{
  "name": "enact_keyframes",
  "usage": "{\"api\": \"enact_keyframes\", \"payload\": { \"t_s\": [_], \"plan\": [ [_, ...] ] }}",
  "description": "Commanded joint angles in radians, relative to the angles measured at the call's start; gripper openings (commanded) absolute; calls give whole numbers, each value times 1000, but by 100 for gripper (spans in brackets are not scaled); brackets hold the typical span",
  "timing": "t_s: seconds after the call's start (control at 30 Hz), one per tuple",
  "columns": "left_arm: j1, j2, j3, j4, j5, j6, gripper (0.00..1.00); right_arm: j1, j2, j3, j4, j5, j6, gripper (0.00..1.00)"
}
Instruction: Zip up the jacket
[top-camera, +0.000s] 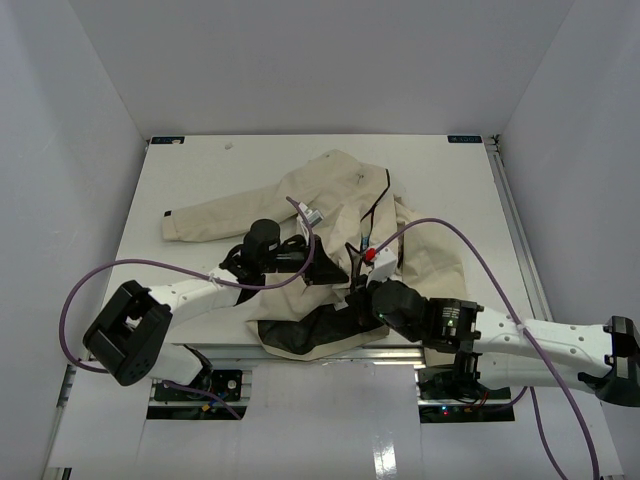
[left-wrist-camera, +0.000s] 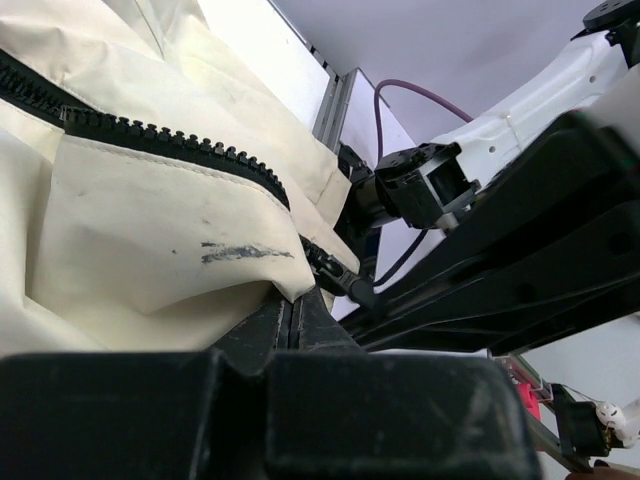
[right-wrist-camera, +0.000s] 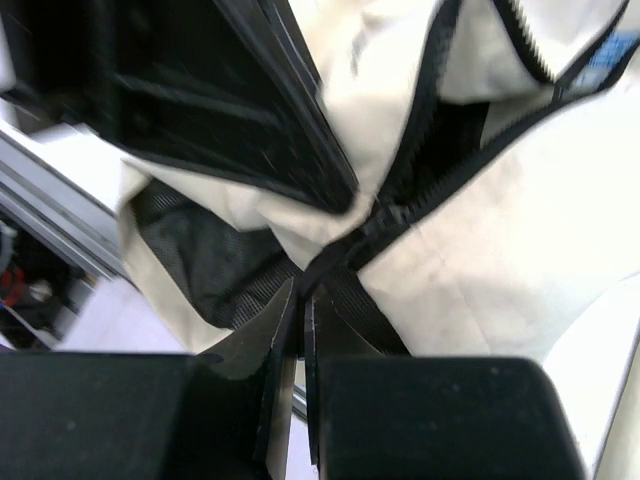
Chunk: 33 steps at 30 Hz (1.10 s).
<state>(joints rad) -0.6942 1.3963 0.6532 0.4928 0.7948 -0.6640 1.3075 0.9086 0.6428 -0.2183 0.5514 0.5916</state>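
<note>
From above, the jacket (top-camera: 340, 200) lies spread mid-worktop with its hem at the near edge, so both arms can reach its open front. The left pincer (top-camera: 305, 260) and right pincer (top-camera: 357, 280) meet there.

Left wrist: the left pincer (left-wrist-camera: 290, 318) is narrow and pinches cream cloth just under the zipper (left-wrist-camera: 170, 145), probably to keep it taut.

Right wrist: the right pincer (right-wrist-camera: 300, 320) is nearly closed on the zipper's (right-wrist-camera: 345, 250) dark lower end.

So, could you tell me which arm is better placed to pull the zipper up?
Probably right: the right hand is shut at the zipper junction; the left hand only pinches the jacket hem.
</note>
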Motion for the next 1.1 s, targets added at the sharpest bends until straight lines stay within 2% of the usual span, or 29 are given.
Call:
{"api": "enact_keyframes", "payload": {
  "t_s": [0.0,0.17,0.33,0.57,0.6,0.73,0.93,1.07],
  "plan": [
    [5,-62,-23,2,-8,14,0,2,-34,154,-51,136,-74,8],
    [4,-69,-36,10,-20,14,0,-11,-71,173,-46,137,-111,8],
    [4,-60,-30,23,-7,12,0,-22,-35,184,-47,169,-130,8],
    [5,-86,-56,32,-35,35,0,-32,5,191,75,255,-201,8],
    [5,-88,-54,30,-38,37,0,-36,10,197,85,263,-203,9],
    [4,-87,-53,30,-35,35,0,-44,15,189,147,238,-229,29],
    [4,-87,-55,40,-25,26,0,-51,45,180,175,211,-268,42],
    [4,-84,-51,33,-14,25,0,-52,6,127,182,202,-281,50]
  ]
}}
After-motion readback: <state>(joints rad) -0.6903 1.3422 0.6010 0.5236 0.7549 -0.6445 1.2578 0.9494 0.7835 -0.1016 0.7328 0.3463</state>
